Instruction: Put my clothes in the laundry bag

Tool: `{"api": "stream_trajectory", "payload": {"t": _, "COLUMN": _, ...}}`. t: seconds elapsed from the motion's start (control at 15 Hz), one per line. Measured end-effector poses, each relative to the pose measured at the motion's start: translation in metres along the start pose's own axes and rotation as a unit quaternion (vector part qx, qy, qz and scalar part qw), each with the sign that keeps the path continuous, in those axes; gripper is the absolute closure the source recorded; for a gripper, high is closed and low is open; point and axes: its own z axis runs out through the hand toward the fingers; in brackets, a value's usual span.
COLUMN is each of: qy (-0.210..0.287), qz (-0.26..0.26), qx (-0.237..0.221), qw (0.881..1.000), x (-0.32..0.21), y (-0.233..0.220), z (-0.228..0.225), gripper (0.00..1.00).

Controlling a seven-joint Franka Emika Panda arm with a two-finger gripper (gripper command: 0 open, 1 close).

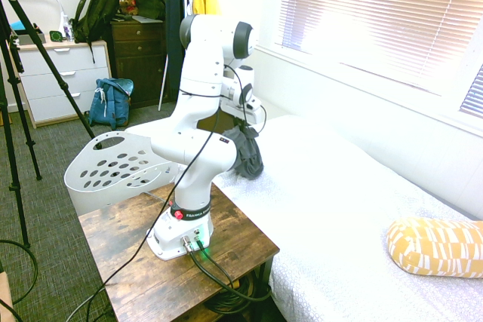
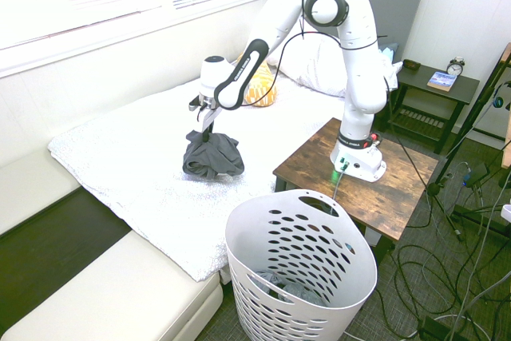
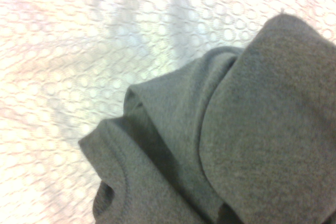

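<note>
we are seeing the white two-finger gripper (image 2: 208, 122) clenching the dark charcoal-grey soft garment (image 2: 212, 156), its bundle hanging directly below the fingertips, over the white textured bed (image 2: 136, 149).

The garment (image 2: 212, 156) is dark charcoal-grey soft fabric, bunched into a lumpy bundle with loose folds and a gathered, raised top; its lower part is over the white bed. The laundry basket (image 2: 301, 265) is white plastic, open at the top, with oval holes and a cut-out handle in its rim. It stands upright beside the bed, with greyish fabric lying inside.
</note>
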Motion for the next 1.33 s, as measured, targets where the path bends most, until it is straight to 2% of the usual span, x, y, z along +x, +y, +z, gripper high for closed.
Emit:
{"api": "stream_trajectory", "payload": {"t": 0.2, "qy": 0.007, "qz": -0.030, "qx": 0.018, "qw": 0.999, "x": -0.086, "y": -0.039, "z": -0.083, "gripper": 1.00}}
{"api": "stream_trajectory", "payload": {"t": 0.4, "qy": 0.019, "qz": -0.061, "qx": 0.028, "qw": 0.998, "x": -0.183, "y": -0.052, "z": -0.170, "gripper": 1.00}}
{"api": "stream_trajectory", "payload": {"t": 0.53, "qy": 0.017, "qz": -0.076, "qx": 0.029, "qw": 0.997, "x": -0.254, "y": -0.038, "z": -0.225, "gripper": 1.00}}
{"api": "stream_trajectory", "payload": {"t": 0.73, "qy": 0.018, "qz": -0.099, "qx": 0.022, "qw": 0.995, "x": -0.343, "y": 0.014, "z": -0.281, "gripper": 1.00}}
{"api": "stream_trajectory", "payload": {"t": 0.87, "qy": 0.027, "qz": -0.117, "qx": 0.018, "qw": 0.993, "x": -0.391, "y": 0.046, "z": -0.282, "gripper": 1.00}}
{"api": "stream_trajectory", "payload": {"t": 1.13, "qy": 0.036, "qz": -0.164, "qx": -0.024, "qw": 0.986, "x": -0.488, "y": 0.081, "z": -0.219, "gripper": 1.00}}
{"api": "stream_trajectory", "payload": {"t": 1.33, "qy": 0.033, "qz": -0.184, "qx": -0.047, "qw": 0.981, "x": -0.531, "y": 0.095, "z": -0.174, "gripper": 1.00}}
